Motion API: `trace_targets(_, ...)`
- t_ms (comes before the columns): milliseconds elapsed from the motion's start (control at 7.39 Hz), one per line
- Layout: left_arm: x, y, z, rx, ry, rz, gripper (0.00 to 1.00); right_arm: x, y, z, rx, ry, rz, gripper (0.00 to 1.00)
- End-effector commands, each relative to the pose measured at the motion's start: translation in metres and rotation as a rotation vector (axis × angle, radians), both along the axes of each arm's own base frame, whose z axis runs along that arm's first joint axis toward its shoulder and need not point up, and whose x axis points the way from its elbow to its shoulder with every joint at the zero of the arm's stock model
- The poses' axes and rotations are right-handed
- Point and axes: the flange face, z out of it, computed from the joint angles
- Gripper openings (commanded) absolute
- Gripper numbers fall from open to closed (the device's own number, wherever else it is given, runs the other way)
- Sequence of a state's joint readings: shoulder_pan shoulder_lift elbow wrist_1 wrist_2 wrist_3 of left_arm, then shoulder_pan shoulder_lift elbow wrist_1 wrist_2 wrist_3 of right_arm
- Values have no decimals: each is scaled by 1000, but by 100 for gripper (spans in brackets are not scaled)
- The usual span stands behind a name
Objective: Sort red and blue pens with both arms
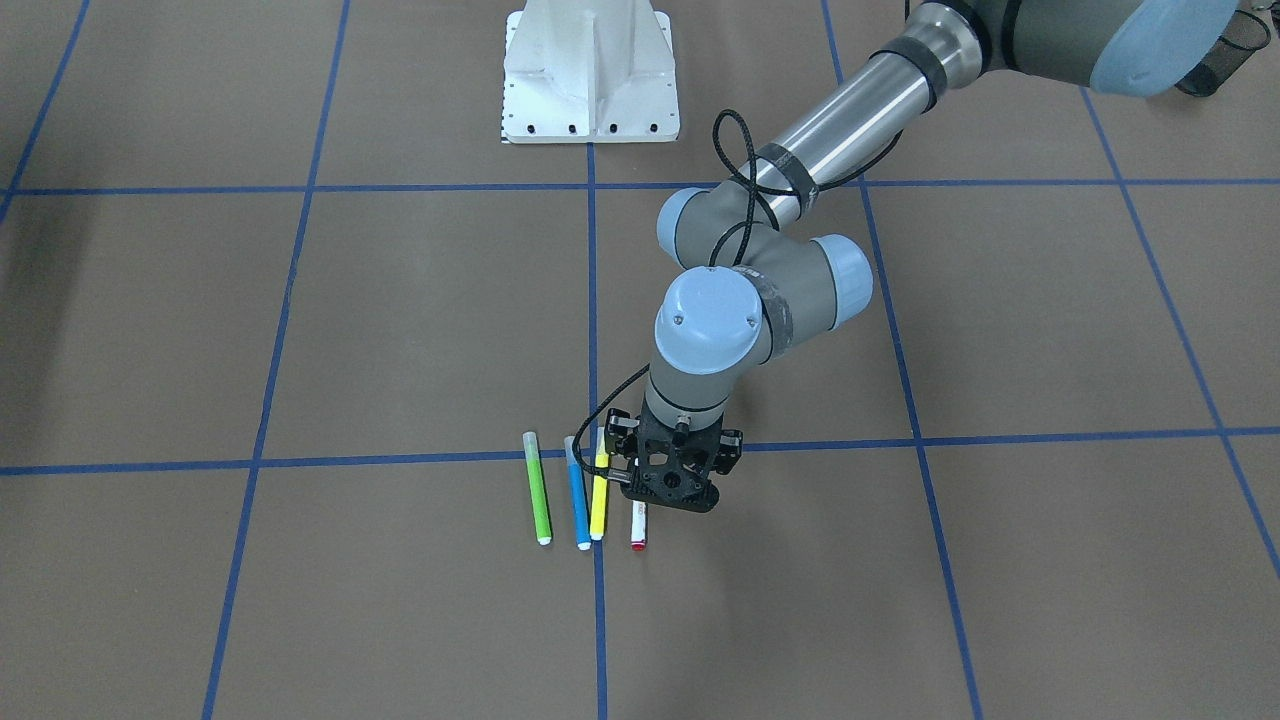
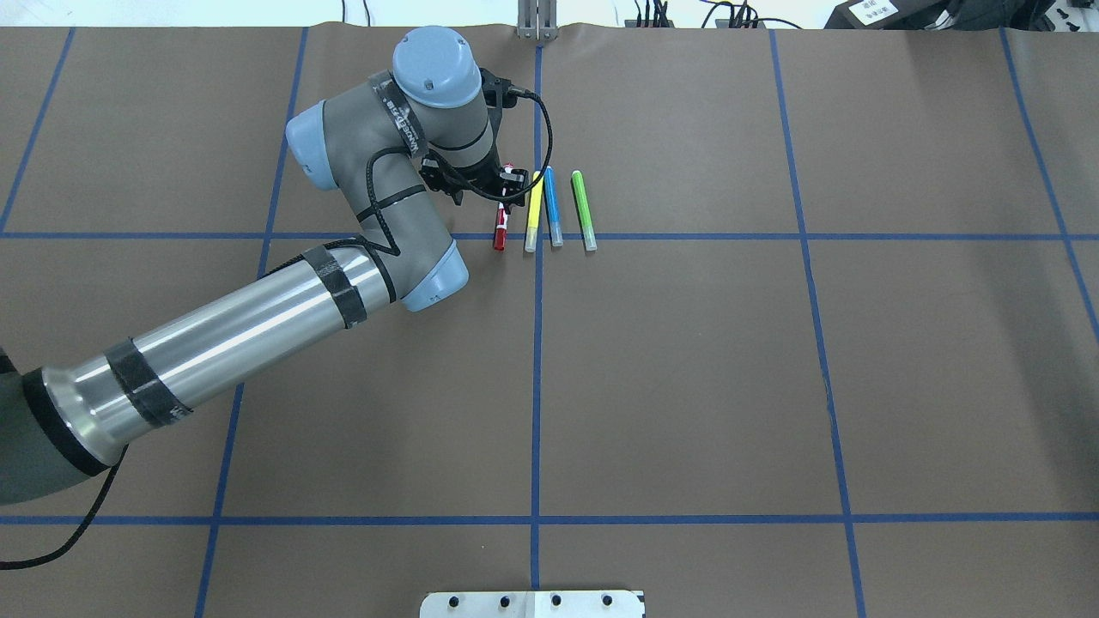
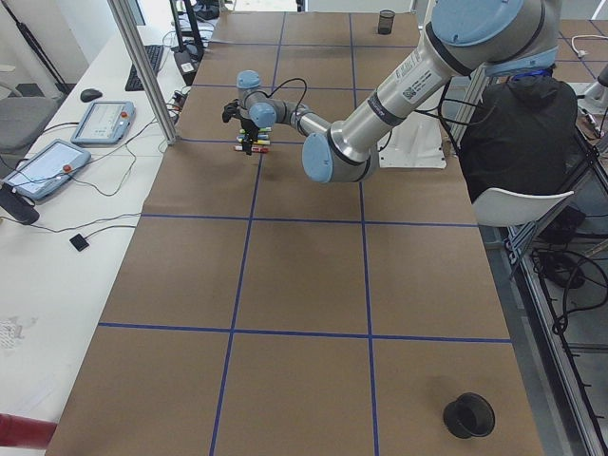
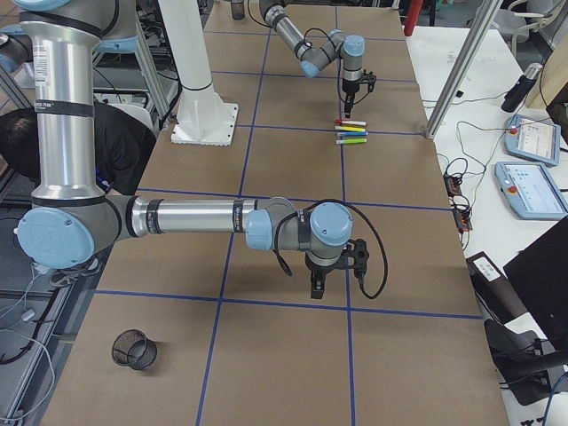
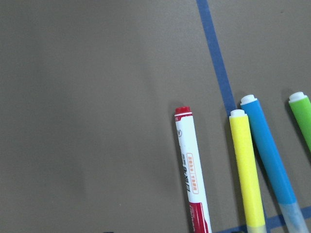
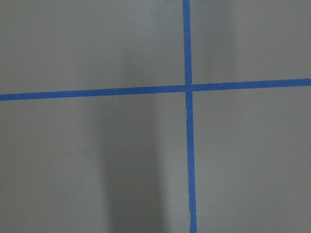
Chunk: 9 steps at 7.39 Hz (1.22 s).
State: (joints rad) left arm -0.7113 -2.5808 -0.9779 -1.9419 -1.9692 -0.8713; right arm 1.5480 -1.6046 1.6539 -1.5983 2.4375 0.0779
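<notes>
1. Left gripper [image 1: 670, 482]: pointing straight down over the red pen [image 5: 192, 170]. Honestly can't tell how wide its jaws are. They're tucked under the wrist in both top views, and the wrist cam shows none of them. The pen lies flat on the surface [image 2: 687, 386].
2. The red pen lies a little apart from the yellow marker [image 5: 247, 165], on that marker's robot-left side, roughly parallel to it. Its red cap is the end toward the robot.
3. The blue pen [image 5: 269, 155] is just beside the yellow marker on its other side, close enough that I can't say whether they touch. Its pale cap also points toward the robot.
4. The green marker [image 5: 302, 116] is past the blue pen, so it's the one farthest from the yellow marker.
5. Right gripper [image 4: 318, 286]: well apart from the yellow marker, down toward the robot's right end of the surface. It only shows in the side view, so I can't tell the state of its jaws. Its wrist cam sees just a blue tape cross [image 6: 187, 88].
6. The white pedestal [image 1: 590, 75] stands on the robot's side of the yellow marker, well apart from it.
</notes>
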Motion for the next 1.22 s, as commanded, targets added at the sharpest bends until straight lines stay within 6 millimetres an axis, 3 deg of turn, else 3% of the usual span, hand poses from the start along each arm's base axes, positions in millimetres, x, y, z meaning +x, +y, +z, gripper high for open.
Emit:
trace_targets(0, 6, 1, -7, -12, 11, -29, 75, 0, 0, 0, -1, 2, -1, 100)
trace_targets(406, 22, 15, -12, -34, 14, -26, 60, 1, 0, 3, -4, 3, 1, 100)
trace_targets(1082, 30, 21, -5, -42, 2, -16, 45, 1, 0, 4, -6, 0, 1, 100)
